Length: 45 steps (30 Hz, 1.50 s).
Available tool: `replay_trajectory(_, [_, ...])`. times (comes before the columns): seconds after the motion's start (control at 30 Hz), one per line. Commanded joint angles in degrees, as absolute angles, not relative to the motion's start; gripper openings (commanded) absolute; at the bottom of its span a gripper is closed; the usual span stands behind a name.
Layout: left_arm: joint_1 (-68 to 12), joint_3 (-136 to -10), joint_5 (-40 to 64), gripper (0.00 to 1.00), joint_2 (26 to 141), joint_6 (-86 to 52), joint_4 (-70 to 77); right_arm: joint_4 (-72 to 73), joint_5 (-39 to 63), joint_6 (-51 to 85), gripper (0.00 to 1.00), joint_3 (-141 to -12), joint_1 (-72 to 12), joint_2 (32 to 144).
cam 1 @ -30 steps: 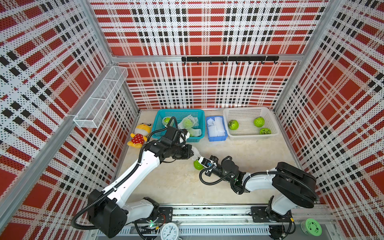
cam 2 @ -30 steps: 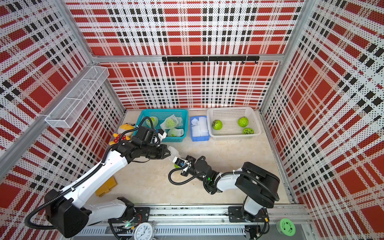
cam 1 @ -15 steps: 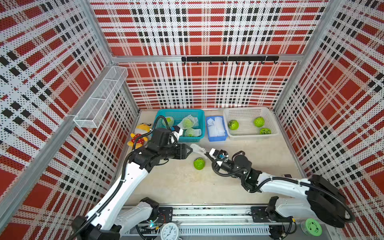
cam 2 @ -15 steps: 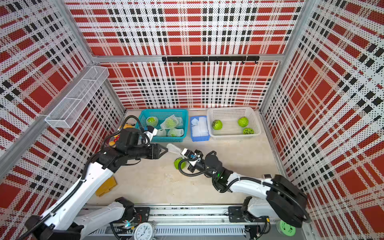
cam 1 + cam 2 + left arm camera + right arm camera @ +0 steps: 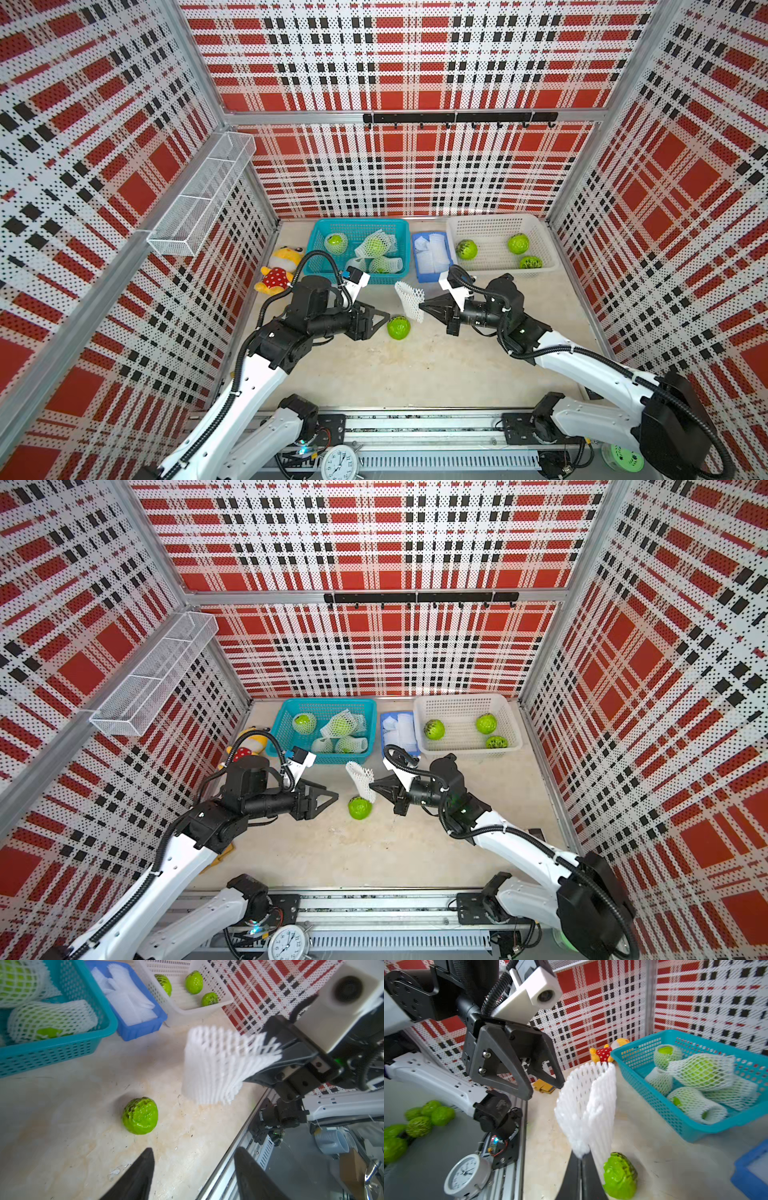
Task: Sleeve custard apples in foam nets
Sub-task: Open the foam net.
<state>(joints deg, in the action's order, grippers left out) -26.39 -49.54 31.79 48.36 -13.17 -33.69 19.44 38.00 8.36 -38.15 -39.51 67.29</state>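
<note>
Foam net (image 5: 409, 300), white and diamond-meshed, hangs from the right tool (image 5: 581, 1156), whose jaws are pressed together on one edge of it. The pinched edge is buried between the black fingers, and in the right wrist view the mesh is smeared, its holes hard to make out near the grip. The net is held off the surface (image 5: 436, 374) between the two arms, just beside the loose custard apple (image 5: 399, 327), which sits bare on the surface with a dark patch on one side. Whether net and fruit touch cannot be told, since the net's lower end meets the fruit's outline in both top views. The left tool (image 5: 194, 1150) stands with its jaws apart and nothing between them, aimed at the fruit from close by; the left wrist view shows only its two dark fingertips, the rest cut off by the frame edge. At the back, the white basket (image 5: 494, 217) holds three custard apples (image 5: 518, 243), apart from one another. The teal basket (image 5: 357, 221) holds netted fruits (image 5: 376, 246) that overlap, so their count is unsure. Between the baskets, the blue tray (image 5: 141, 1030) carries spare foam nets (image 5: 432, 253), washed out into one white mass. A plush toy (image 5: 279, 270) beside the teal basket is partly hidden by the left arm's cable, and a clock (image 5: 341, 462) is cut off at the lower frame edge.
</note>
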Motion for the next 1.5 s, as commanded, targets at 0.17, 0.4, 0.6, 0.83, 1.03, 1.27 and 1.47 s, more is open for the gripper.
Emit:
replay_trajectory(0.17, [-29.82,-46.61,32.96,0.76,51.77,-11.43,-21.77,26.68,45.18,14.08,0.0,-40.19,-39.55,70.82])
replay_trajectory(0.4, [-30.91,-45.66,32.4,0.72,54.03,-12.65,-17.62,27.69,45.01,14.67,0.0,-39.7,-39.55,70.4])
replay_trajectory(0.6, [-32.33,-46.03,32.08,0.47,54.33,-13.45,-15.93,27.16,42.8,13.52,0.0,-38.93,-39.49,69.87])
replay_trajectory(0.83, [-32.56,-46.14,32.2,0.34,54.31,-13.54,-16.68,27.01,39.31,11.6,0.0,-38.5,-39.46,69.85])
replay_trajectory(1.03, [-32.48,-46.05,31.18,0.3,54.61,-12.4,-18.69,26.19,37.73,10.1,0.0,-38.93,-39.42,71.14])
replay_trajectory(1.27, [-32.09,-43.65,27.65,0.52,54.84,-12.04,-19.09,29.04,37.47,9.32,0.0,-38.94,-39.41,75.67])
replay_trajectory(1.47, [-31.34,-40.69,26.66,0.49,55.54,-12.9,-17.35,32.7,37.62,8.79,0.0,-39.28,-39.43,80.56])
